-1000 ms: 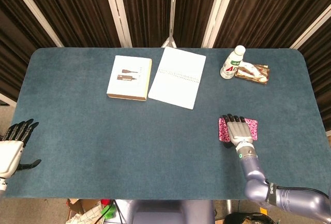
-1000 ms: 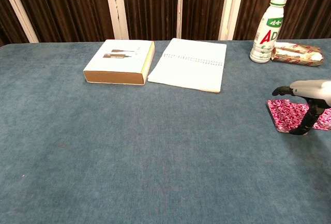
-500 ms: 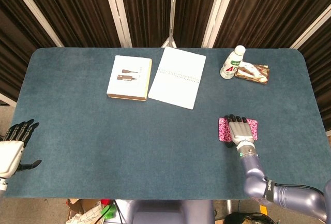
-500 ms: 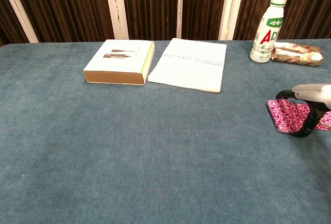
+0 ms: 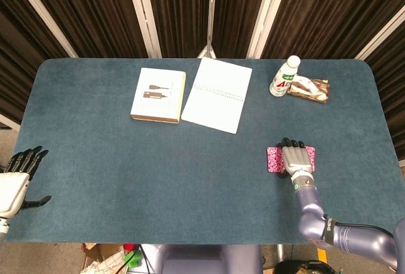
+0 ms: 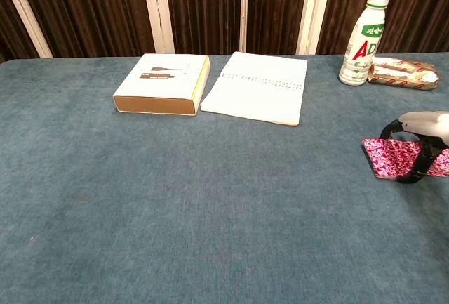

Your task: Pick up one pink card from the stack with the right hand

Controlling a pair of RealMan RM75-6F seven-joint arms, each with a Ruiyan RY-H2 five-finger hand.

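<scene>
Your right hand (image 5: 297, 159) is lying palm-down on the pink cards (image 5: 276, 159) at lower right of the head view, fingers curling onto them; whether it grips one, I cannot tell. Your left hand (image 5: 15, 182) is idling open at lower left.

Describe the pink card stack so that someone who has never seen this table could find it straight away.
Start at the blue table and go to its right part, nearer the robot than the white bottle and the snack packet. There the right hand lies over the pink card stack. It is the only pink, patterned thing there; the box and notebook are white.
</scene>
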